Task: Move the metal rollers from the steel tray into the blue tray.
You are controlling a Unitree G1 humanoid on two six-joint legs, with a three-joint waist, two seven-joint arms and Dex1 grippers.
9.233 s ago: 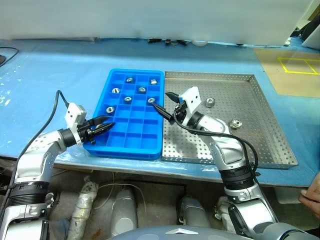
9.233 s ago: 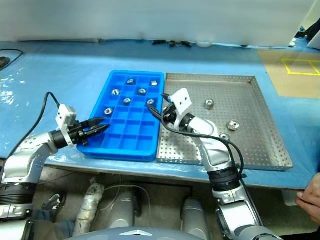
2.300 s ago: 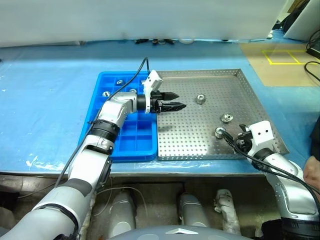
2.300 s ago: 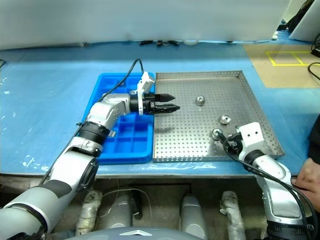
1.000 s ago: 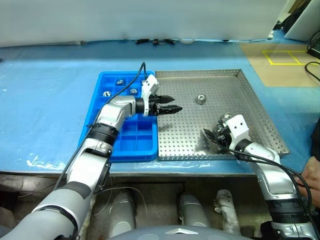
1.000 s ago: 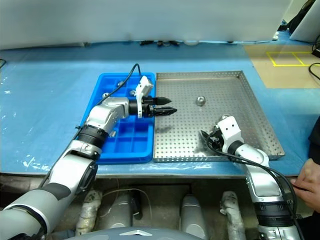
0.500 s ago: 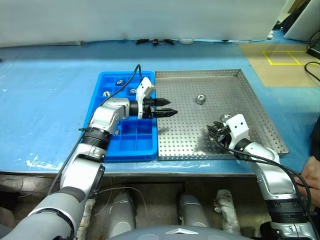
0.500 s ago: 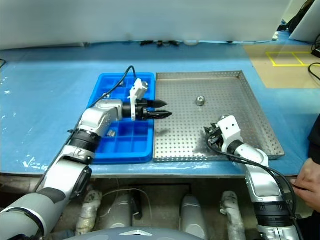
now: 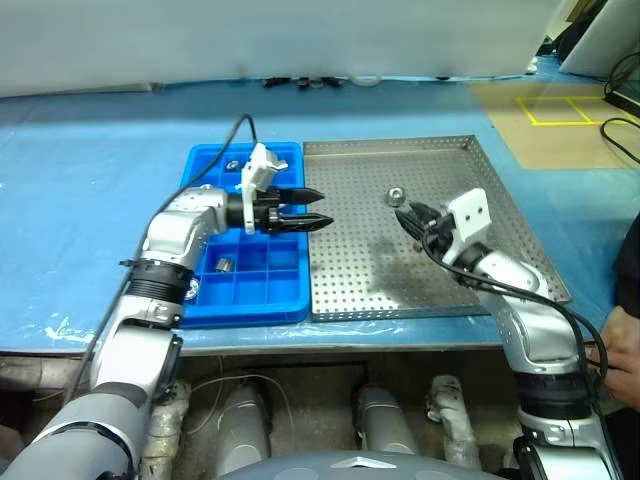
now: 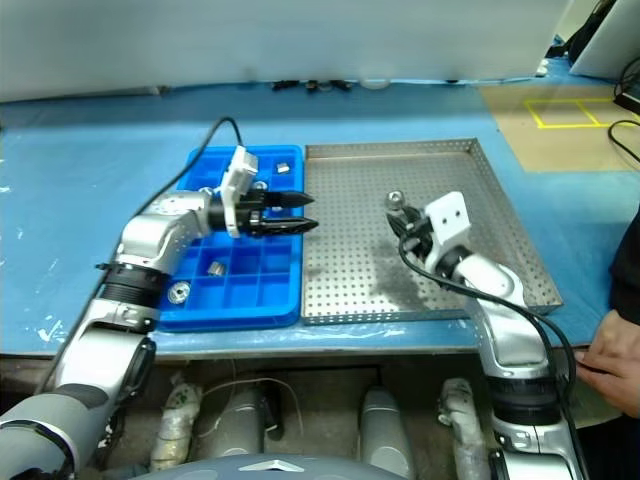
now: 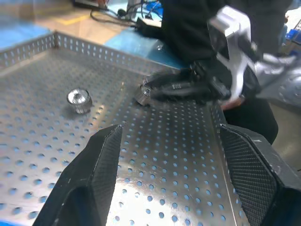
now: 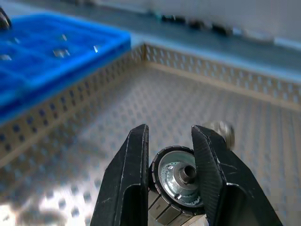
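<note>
While the left gripper (image 9: pixel 308 222) hovers with jaws apart at the blue tray's (image 9: pixel 200 300) edge, the right gripper (image 12: pixel 169 188) clamps one metal roller (image 12: pixel 181 181) above the steel tray (image 9: pixel 400 290); another roller (image 9: pixel 396 195) lies nearby.

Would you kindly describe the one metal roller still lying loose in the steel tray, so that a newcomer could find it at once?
Start at the steel tray, the perforated grey one on the right of the blue tray. On its floor, toward the far rim, lies a small shiny metal roller just beyond the right pincer. Unlike the roller clamped in that pincer, it rests free on the holes.
</note>
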